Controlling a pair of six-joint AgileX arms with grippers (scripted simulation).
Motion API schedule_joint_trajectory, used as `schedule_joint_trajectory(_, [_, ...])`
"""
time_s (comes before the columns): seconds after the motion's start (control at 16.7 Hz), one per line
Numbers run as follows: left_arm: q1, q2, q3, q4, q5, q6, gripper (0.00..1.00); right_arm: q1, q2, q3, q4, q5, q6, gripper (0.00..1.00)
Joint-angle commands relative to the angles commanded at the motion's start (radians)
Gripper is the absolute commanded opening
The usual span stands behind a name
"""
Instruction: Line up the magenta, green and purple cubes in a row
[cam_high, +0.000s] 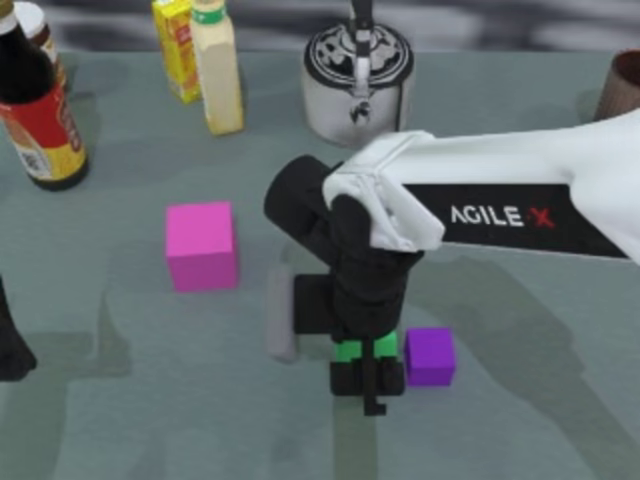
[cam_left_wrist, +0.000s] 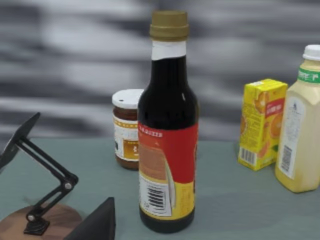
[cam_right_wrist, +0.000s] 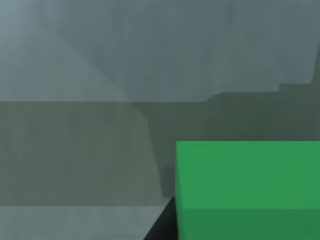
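My right gripper (cam_high: 367, 378) reaches in from the right to the table's front centre and is shut on the green cube (cam_high: 366, 348), which shows only as a green strip between its black fingers. In the right wrist view the green cube (cam_right_wrist: 247, 190) fills the corner, with one dark finger (cam_right_wrist: 165, 225) pressed against its side. The purple cube (cam_high: 430, 356) sits on the table just right of the gripper, nearly touching it. The magenta cube (cam_high: 201, 245) stands alone to the left, farther back. My left gripper (cam_high: 8, 352) is parked at the left edge, open, with one finger (cam_left_wrist: 97, 225) in its wrist view.
Along the back stand a dark sauce bottle (cam_high: 35, 110), a jar (cam_left_wrist: 127, 127) behind it, a yellow juice carton (cam_high: 177, 45), a cream bottle (cam_high: 218, 70), a metal kettle (cam_high: 358, 80) and a brown cup (cam_high: 622, 85). A black stand on a wooden base (cam_left_wrist: 35, 215) sits near the left arm.
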Motion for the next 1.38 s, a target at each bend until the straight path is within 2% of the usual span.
schedule_joint_trajectory(0.66, [0.000,0.000,0.000,0.000,0.000,0.000,1.00,0.000,0.000,0.000,0.000,0.000,0.000,0.98])
schedule_joint_trajectory(1.38, [0.000,0.000,0.000,0.000,0.000,0.000,1.00,-0.002,-0.013,0.031,-0.042,0.000,0.001,1.00])
